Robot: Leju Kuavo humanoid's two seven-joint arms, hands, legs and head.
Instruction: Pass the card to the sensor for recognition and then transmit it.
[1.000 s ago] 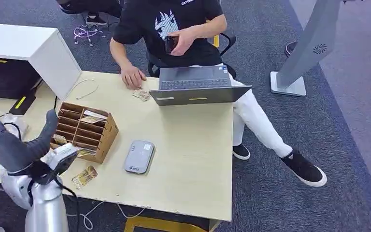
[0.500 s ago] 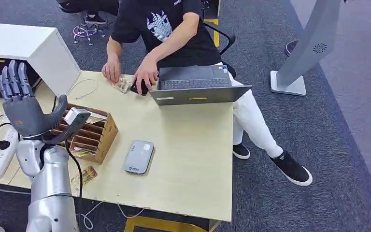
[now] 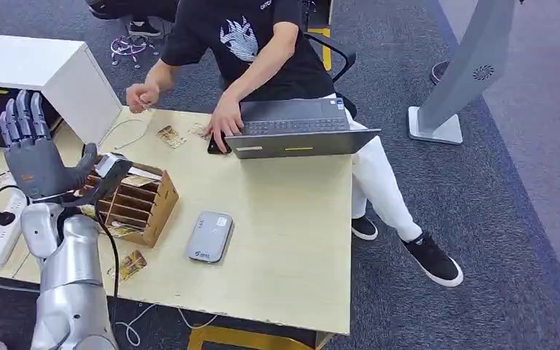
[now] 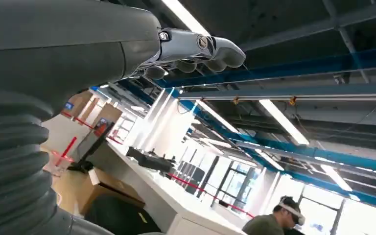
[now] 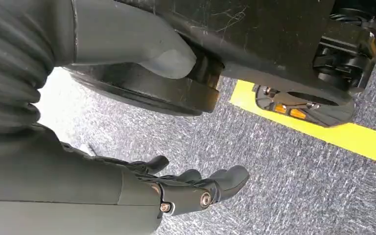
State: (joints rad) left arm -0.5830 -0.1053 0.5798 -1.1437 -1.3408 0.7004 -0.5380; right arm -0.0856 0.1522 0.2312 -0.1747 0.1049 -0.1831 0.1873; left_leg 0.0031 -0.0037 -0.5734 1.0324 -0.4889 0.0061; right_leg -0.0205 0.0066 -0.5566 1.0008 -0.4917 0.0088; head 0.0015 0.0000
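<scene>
The grey card sensor (image 3: pixel 209 236) lies flat on the wooden table (image 3: pixel 284 219), in front of me. One card (image 3: pixel 127 266) lies near the table's front edge, to the left of the sensor. More cards sit in the wooden organizer (image 3: pixel 135 200). Another card (image 3: pixel 169 136) lies at the far side near the person. My left hand (image 3: pixel 33 157) is raised above the table's left end, palm forward, fingers apart and straight up, holding nothing; its fingers (image 4: pixel 196 51) stand against the ceiling. My right hand (image 5: pixel 196 188) hangs over grey carpet with loose fingers, empty.
A person sits across the table; one of their hands (image 3: pixel 226 120) rests on a dark phone beside the laptop (image 3: pixel 299 131), the other (image 3: pixel 140 96) is lifted. A white box (image 3: pixel 51 73) stands far left. A power strip (image 3: pixel 0 233) and cables lie at the left edge.
My left arm has risen and straightened, the hand turning upright. The person set the phone down by the laptop, slid cards leftward, then lifted one hand off the table.
</scene>
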